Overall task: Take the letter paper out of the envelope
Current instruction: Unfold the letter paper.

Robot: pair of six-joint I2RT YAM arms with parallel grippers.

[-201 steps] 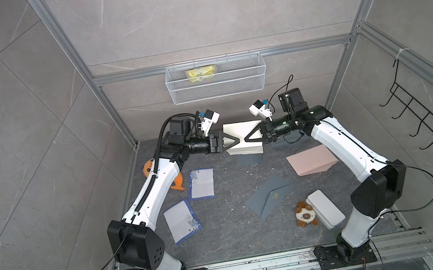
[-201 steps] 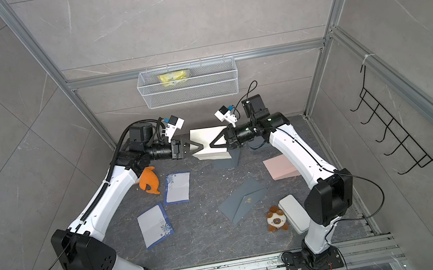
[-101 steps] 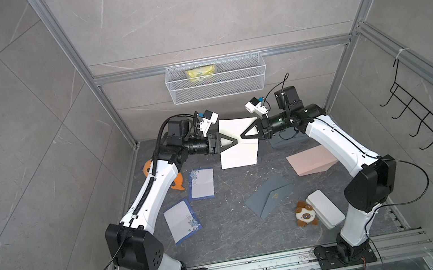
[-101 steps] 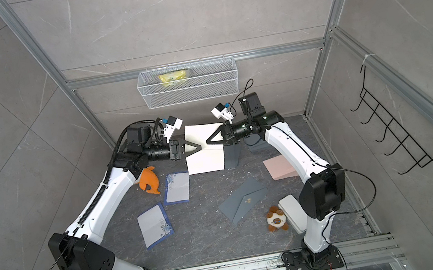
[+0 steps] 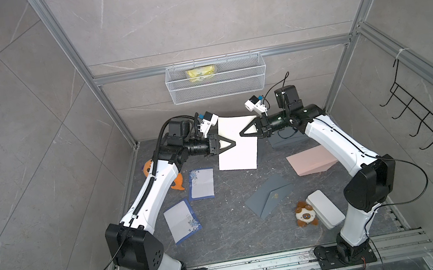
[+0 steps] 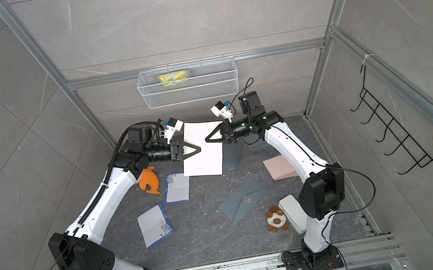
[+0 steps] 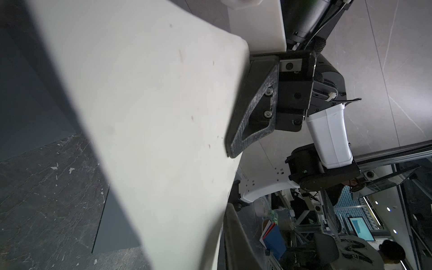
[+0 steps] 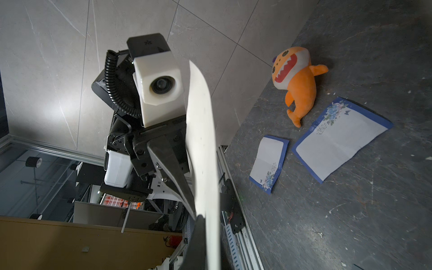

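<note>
Top views both showed the letter paper hanging in the air above the far edge of the worktop, about midway between its side edges. It was unfolded and clear of every envelope in sight. A dark grey envelope sat lower, by the far edge under the right arm, apart from the sheet. The left gripper met the sheet's left margin and the right gripper its right margin, a little higher. The right gripper's jaws were pinched fully together on the paper. The left gripper's jaws were still partly open around its margin. In the right wrist view one finger lay flat against the sheet and the other was hidden behind it, so I judged the sheet to be between them, though not yet pinched. The sheet bowed in both wrist views, which suggested thin, light, limp stock. It would be easy to carry, quick to crease, and likely to tear if the two arms pulled apart. The side margins seemed the best hold, with flat pads and only light tension.
</note>
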